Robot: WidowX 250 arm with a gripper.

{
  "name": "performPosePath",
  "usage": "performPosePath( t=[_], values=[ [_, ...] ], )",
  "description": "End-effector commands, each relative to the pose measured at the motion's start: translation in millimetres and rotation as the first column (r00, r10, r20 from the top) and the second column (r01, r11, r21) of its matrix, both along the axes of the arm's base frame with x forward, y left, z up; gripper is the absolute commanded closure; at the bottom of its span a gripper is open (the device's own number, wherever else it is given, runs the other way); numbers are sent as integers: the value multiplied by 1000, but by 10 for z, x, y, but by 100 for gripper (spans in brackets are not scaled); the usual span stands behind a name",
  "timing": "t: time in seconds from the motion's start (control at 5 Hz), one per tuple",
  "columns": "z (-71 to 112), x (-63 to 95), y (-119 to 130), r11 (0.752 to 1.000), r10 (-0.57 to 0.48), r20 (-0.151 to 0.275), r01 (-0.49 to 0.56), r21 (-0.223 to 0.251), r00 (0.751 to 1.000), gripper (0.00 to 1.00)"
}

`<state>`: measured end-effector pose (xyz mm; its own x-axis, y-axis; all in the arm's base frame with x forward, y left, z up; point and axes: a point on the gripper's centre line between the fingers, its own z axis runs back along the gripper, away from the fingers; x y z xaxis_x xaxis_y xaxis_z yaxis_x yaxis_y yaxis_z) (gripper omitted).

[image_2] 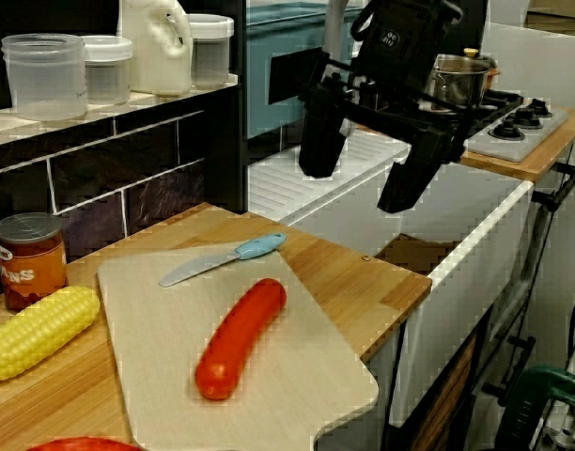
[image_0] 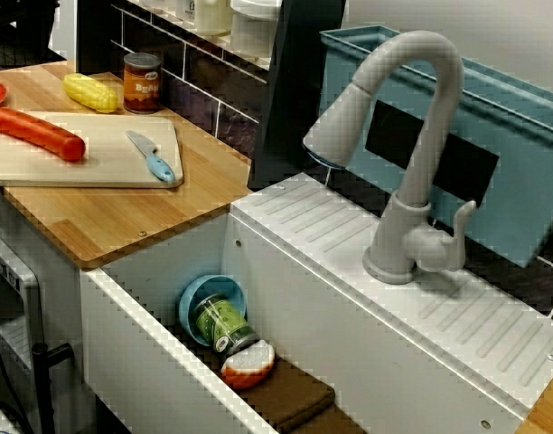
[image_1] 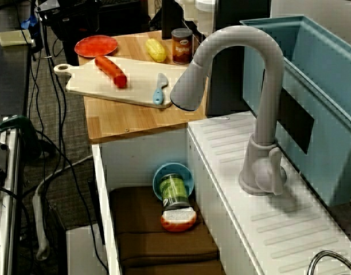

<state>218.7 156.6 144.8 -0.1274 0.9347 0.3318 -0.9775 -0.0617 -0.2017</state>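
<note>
My fingers (image_2: 316, 150) hang spread wide and empty above the far end of the counter, away from the sink. Nearest below me, the red plate lies by the cutting board (image_2: 297, 376), near the red sausage (image_2: 240, 336)

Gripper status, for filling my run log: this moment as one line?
gripper: open, empty | hovers over far end of counter | nearest: red plate by cutting board, sausage near it
</note>
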Motion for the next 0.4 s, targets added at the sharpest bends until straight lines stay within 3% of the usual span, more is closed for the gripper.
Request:
performPosePath(
  t=[0.0,0.2],
  values=[
    [81,69,163,997,75,37,-76,33,997,0],
    [28,101,236,993,110,37,-111,41,993,0]
  ],
)
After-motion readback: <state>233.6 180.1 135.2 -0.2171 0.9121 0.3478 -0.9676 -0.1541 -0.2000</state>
